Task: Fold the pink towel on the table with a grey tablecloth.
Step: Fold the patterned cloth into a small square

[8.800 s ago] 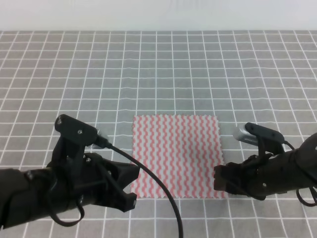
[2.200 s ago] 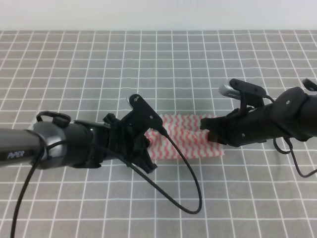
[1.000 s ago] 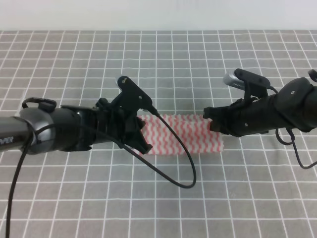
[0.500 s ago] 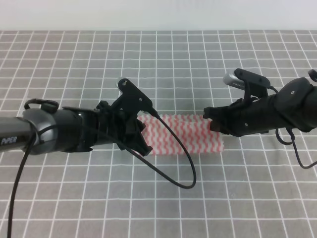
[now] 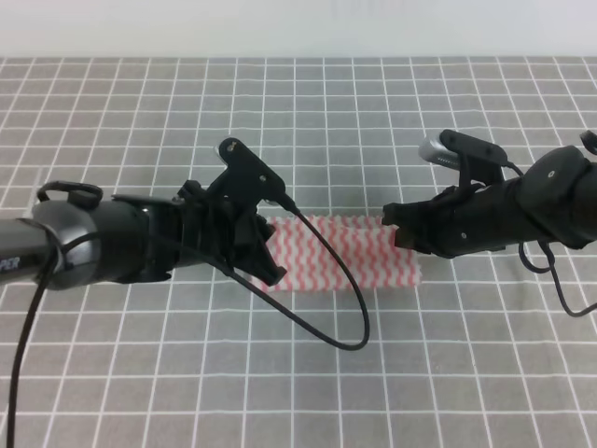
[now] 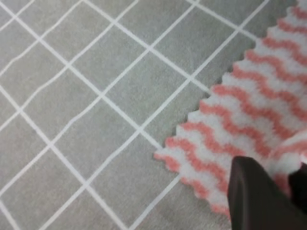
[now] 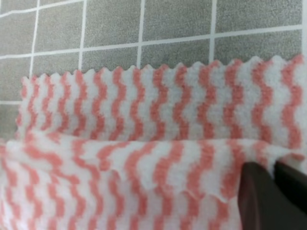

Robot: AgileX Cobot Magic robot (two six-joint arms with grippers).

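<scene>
The pink towel (image 5: pixel 364 250) lies on the table with a grey tablecloth (image 5: pixel 298 121) as a strip folded in half, its upper layer raised at both ends. My left gripper (image 5: pixel 265 245) is at the strip's left end and my right gripper (image 5: pixel 396 231) at its right end. In the left wrist view the towel (image 6: pixel 249 105) has a lifted edge pinched between the dark fingers (image 6: pixel 249 191) of the left gripper (image 6: pixel 274 165), which is shut. In the right wrist view the towel's (image 7: pixel 144 110) folded top layer runs between the fingers (image 7: pixel 259 196) of the right gripper (image 7: pixel 271 167), also shut.
A black cable (image 5: pixel 350 317) from the left arm loops across the towel's left part and onto the cloth in front of it. The white-lined grey cloth (image 6: pixel 96 96) stretches on every side, and a pale wall (image 5: pixel 298 28) borders its far edge.
The towel, flat and square 8.8 s ago, is now folded into a strip. Over the last second both grippers have kept their hold; the left arm only shifted slightly.
</scene>
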